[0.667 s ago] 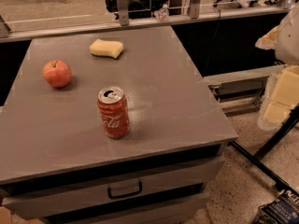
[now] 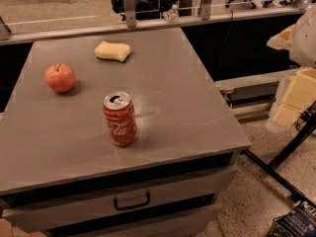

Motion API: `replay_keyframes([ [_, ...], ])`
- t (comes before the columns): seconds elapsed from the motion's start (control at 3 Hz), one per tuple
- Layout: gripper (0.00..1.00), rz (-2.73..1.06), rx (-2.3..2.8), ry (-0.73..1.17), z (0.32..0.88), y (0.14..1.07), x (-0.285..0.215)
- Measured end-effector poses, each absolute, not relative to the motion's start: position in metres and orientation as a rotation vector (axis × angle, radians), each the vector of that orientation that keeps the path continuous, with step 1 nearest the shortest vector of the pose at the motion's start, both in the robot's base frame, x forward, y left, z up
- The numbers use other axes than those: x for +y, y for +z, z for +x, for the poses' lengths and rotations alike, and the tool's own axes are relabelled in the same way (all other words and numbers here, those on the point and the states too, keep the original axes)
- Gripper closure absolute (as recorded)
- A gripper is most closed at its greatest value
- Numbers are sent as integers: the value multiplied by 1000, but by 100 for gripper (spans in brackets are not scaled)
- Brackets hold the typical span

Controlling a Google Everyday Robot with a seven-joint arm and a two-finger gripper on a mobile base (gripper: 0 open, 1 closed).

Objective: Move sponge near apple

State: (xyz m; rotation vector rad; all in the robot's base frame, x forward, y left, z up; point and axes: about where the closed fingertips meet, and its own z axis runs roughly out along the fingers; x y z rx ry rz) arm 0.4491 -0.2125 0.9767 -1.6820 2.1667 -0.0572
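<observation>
The pale yellow sponge (image 2: 113, 51) lies flat at the back of the grey table top (image 2: 187, 107), left of centre. The red-orange apple (image 2: 60, 78) sits at the left, in front of and to the left of the sponge, with a clear gap between them. My gripper (image 2: 289, 70) hangs off the table's right side, far from both. Its pale yellow blocky fingers (image 2: 295, 97) stand apart and nothing is between them.
A red Coca-Cola can (image 2: 120, 119) stands upright near the table's middle front, right of the apple. Drawers with a handle (image 2: 131, 201) are below the front edge. A rail (image 2: 148, 23) runs behind the table. Black stand legs (image 2: 286, 157) cross the floor at right.
</observation>
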Motion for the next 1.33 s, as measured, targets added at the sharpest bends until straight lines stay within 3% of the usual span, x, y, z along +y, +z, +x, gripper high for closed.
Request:
replay_keyframes([
  [0.67,0,-1493,1975,194,527,946,-196],
  [1.0,0,-1428,1848,283,597,939,-156],
  [1.33,0,-1424,1840,291,601,939,-152],
])
